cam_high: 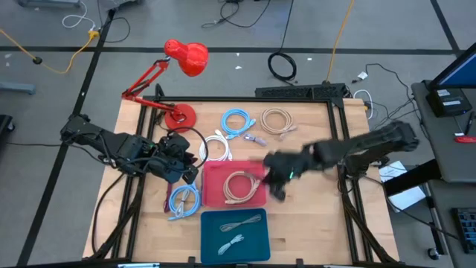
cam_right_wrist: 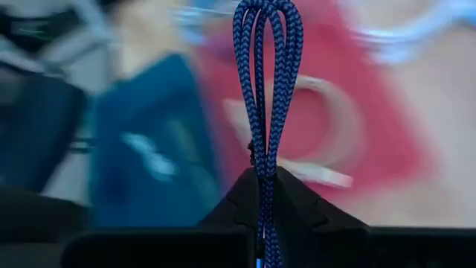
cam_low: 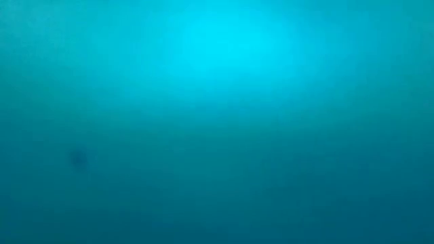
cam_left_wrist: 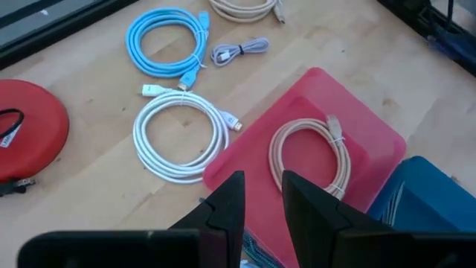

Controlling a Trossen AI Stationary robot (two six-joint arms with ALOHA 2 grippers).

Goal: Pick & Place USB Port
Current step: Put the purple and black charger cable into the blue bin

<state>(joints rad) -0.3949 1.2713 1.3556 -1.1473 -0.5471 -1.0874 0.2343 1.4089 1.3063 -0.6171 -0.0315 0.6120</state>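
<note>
Counter (cam_high: 312, 223): pale wood, carrying the trays, the coiled cables and the lamp base.
Lamp (cam_high: 186, 56): red desk lamp, its round base at the counter's far left corner, its head hanging past the far edge.
Left arm: reaches in from the left; its gripper (cam_left_wrist: 260, 195) hovers at the far left corner of the red tray, jaws a narrow gap apart with nothing seen between them.
Right arm: reaches in from the right; its gripper (cam_right_wrist: 265, 179) is just off the red tray's right edge, jaws closed on the dark blue cable.
Red tray (cam_high: 216, 177): middle of the counter, holding a beige coiled cable (cam_left_wrist: 309, 152).
Blue tray (cam_high: 256, 242): just nearer than the red tray, holding two small pale cables (cam_high: 234, 240).
White cable (cam_left_wrist: 178, 134): coiled flat just beyond the red tray's left corner.
Light blue cables: one coil (cam_left_wrist: 167, 41) beyond the white one, another (cam_high: 183, 199) left of the red tray.
Beige cable (cam_high: 277, 120): coiled at the far right of the group.
Dark blue cable (cam_right_wrist: 268, 82): braided, folded into a loop that stands up out of the right jaws, lifted off the counter.
Small grey cable (cam_left_wrist: 238, 52): bundled beside the far light blue coil.
Low view: only a blank blue field.
</note>
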